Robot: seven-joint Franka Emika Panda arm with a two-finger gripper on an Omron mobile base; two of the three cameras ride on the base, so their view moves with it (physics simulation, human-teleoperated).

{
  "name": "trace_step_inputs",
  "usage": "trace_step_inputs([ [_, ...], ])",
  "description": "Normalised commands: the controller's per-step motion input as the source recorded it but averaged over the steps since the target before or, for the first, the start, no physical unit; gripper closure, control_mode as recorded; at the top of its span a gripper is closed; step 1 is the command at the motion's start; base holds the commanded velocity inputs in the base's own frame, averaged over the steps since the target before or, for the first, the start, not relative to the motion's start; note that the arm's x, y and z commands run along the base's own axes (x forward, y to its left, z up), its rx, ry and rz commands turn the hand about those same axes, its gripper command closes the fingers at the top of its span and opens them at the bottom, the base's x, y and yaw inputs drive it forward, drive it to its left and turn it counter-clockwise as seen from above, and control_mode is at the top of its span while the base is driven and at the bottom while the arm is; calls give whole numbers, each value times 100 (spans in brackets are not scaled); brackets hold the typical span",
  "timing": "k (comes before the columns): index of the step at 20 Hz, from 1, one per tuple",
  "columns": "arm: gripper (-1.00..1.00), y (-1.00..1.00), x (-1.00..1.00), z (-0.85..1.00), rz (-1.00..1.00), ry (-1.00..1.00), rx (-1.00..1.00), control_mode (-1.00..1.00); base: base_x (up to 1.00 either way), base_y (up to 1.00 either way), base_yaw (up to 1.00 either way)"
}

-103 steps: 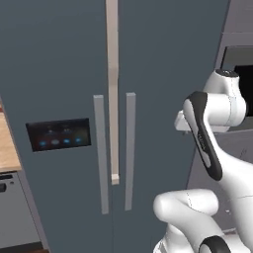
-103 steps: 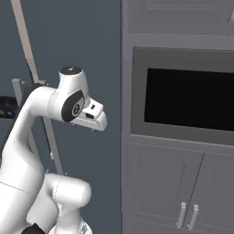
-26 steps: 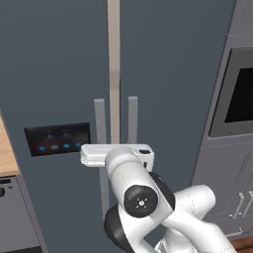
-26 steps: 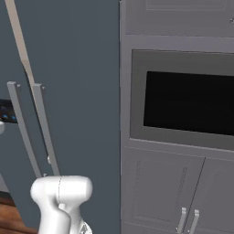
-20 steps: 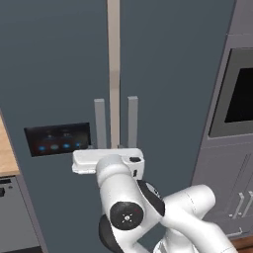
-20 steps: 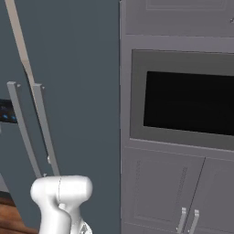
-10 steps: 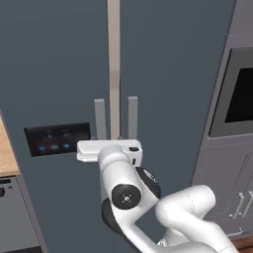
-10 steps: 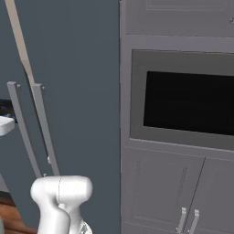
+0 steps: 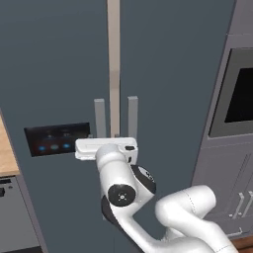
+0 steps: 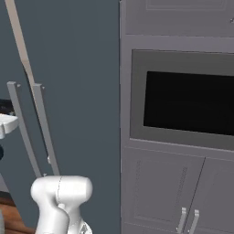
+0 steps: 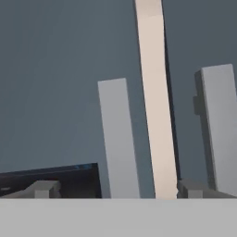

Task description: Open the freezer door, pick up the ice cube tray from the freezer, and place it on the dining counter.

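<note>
Slate blue-grey and smooth, the tall flat freezer door (image 9: 54, 74) is shut, with the robot's claw (image 11: 113, 190) right in front of it.

The door has one black display panel (image 9: 57, 139) with small blue lights and one long grey bar handle (image 9: 100, 118). A second grey bar handle (image 9: 132, 117) sits on the plain slate door (image 9: 173, 74) beside it, with a pale tan strip (image 9: 113, 64) between the two doors. The claw is spread wide, holds nothing, and its two grey fingertips (image 11: 44, 189) sit either side of the freezer door's handle, not touching it.
</note>
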Motion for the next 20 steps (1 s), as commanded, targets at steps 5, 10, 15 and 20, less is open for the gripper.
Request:
trace_step_inputs([
  [5,-100,0,36,-7,0,-4,0,-100,0,0,0],
  [10,-100,0,39,-7,0,-2,0,-100,0,0,0],
  [15,-100,0,27,-8,0,-2,0,-100,0,0,0],
  [20,-100,8,17,-11,0,-2,0,-100,0,0,0],
])
